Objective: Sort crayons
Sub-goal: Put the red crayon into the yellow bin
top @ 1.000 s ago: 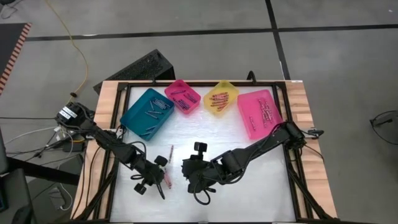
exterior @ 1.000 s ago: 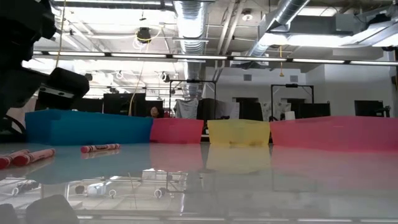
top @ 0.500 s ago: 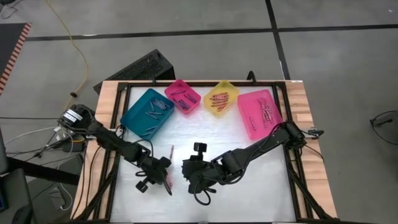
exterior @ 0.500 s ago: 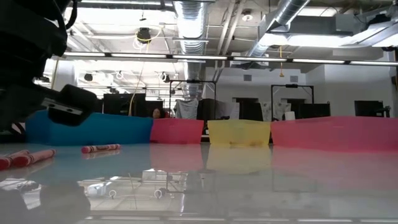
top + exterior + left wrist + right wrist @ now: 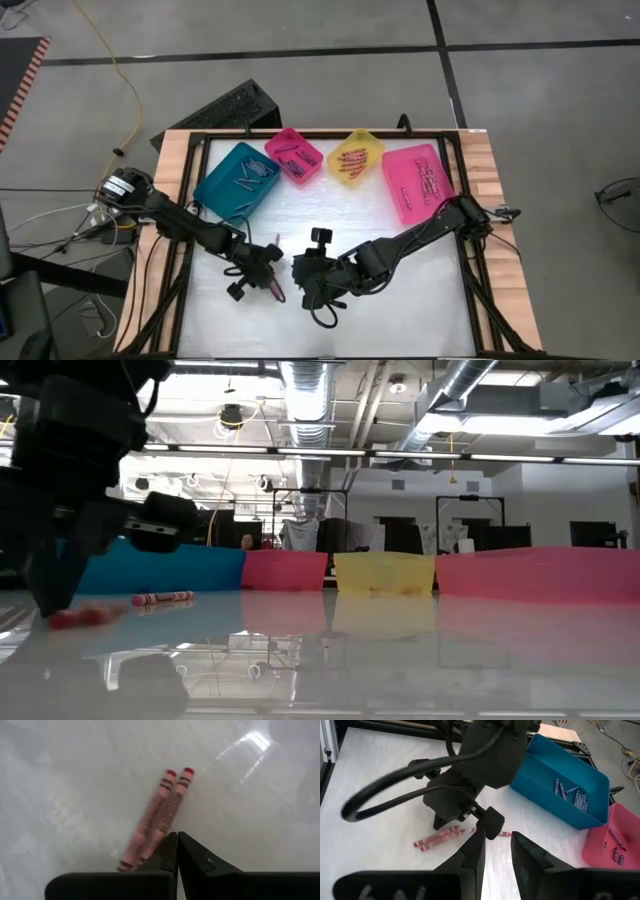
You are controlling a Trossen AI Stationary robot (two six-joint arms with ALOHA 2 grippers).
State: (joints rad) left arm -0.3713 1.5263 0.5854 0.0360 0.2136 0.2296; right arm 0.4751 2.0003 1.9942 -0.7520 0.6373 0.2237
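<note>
Left hand (image 5: 177,851), fingers pressed together and gripping nothing, touches two red crayons (image 5: 161,815) lying side by side on the counter (image 5: 400,310). Right hand (image 5: 496,851), at its 3 o'clock, waits slightly parted, empty.

High view looks straight down over the whole table (image 5: 330,330); low view sits at tabletop height, facing the room — both wrist views, close in, share two red crayons (image 5: 157,815).
</note>
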